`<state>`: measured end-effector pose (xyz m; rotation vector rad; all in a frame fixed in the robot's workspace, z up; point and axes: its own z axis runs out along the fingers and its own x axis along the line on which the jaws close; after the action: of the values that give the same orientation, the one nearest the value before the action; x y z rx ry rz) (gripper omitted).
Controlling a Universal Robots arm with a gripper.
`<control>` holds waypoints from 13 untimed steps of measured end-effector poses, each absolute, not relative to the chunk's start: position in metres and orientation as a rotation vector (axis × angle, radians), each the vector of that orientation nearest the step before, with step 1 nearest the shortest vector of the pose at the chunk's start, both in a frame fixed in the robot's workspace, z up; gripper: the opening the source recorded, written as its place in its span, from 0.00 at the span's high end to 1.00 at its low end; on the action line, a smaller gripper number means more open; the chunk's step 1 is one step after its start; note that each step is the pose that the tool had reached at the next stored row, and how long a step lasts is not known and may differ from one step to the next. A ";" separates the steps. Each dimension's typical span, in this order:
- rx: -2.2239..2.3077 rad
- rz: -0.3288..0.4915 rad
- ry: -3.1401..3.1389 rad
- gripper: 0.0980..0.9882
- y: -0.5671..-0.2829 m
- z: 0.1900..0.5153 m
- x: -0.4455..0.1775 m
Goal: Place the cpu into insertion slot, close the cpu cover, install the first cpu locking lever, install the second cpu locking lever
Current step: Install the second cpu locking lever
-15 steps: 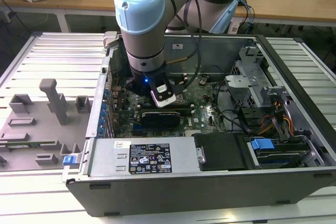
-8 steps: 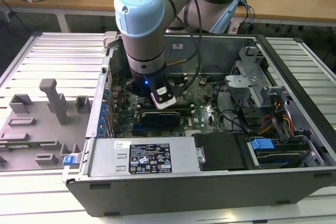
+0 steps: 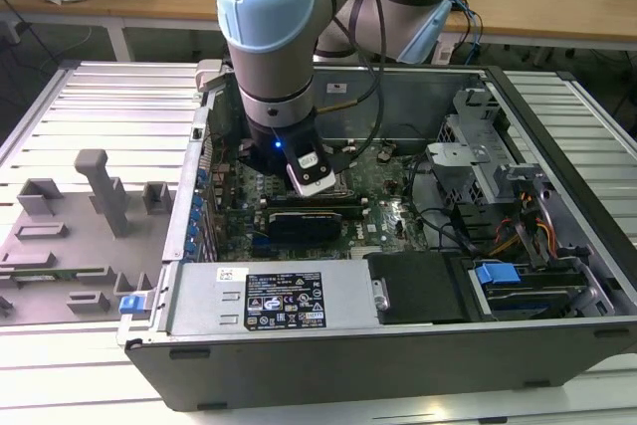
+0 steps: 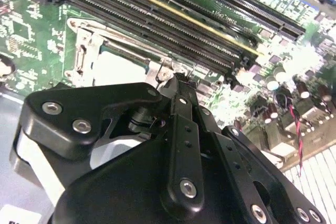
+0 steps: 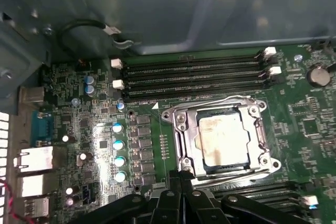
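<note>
I'm looking across a ribbed metal table point(image 3: 90, 97) with wooden desks behind it; an open computer case point(image 3: 398, 345) lies on it and a grey fixture tray point(image 3: 80, 236) sits at the exterior view's left. My arm reaches down into the case, the hand point(image 3: 311, 174) low over the green board.

In the second wrist view the hand's point(image 4: 176, 85) black linkages crowd the foreground, its fingers drawn close together at the edge of the insertion slot point(image 4: 86, 51); I judge them pinched nearly together, though whether they grip a thin lever I cannot tell. A pale patch beyond is probably the cpu point(image 4: 118, 69).

In the first wrist view the cpu point(image 5: 224, 140) lies seated in the insertion slot point(image 5: 181, 129), with the cpu cover point(image 5: 262, 129) down around it as a frame. The hand point(image 5: 181, 179) sits at the socket's rim.

My worry: pushing off-line here could let a lever slip, scrape the board or memory slots point(image 5: 194, 74), or bear down on a cover not fully flat.
</note>
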<state>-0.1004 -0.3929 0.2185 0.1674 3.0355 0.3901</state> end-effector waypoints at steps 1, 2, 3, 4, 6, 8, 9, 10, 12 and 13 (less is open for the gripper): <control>0.167 0.388 3.036 0.99 -0.393 0.220 -0.100; 0.167 0.374 3.039 0.99 -0.393 0.222 -0.098; 0.168 0.361 3.044 0.99 -0.393 0.222 -0.097; 0.168 0.352 3.048 0.99 -0.393 0.222 -0.094; 0.169 0.342 3.055 0.99 -0.393 0.222 -0.084; 0.170 0.340 3.059 0.99 -0.393 0.222 -0.076; 0.170 0.339 3.061 0.99 -0.393 0.222 -0.071; 0.171 0.338 3.064 0.99 -0.393 0.222 -0.065; 0.171 0.334 3.067 0.99 -0.393 0.223 -0.057; 0.172 0.332 3.067 0.99 -0.392 0.223 -0.055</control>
<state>-0.0547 -0.3923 0.2225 0.1715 3.0673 0.3325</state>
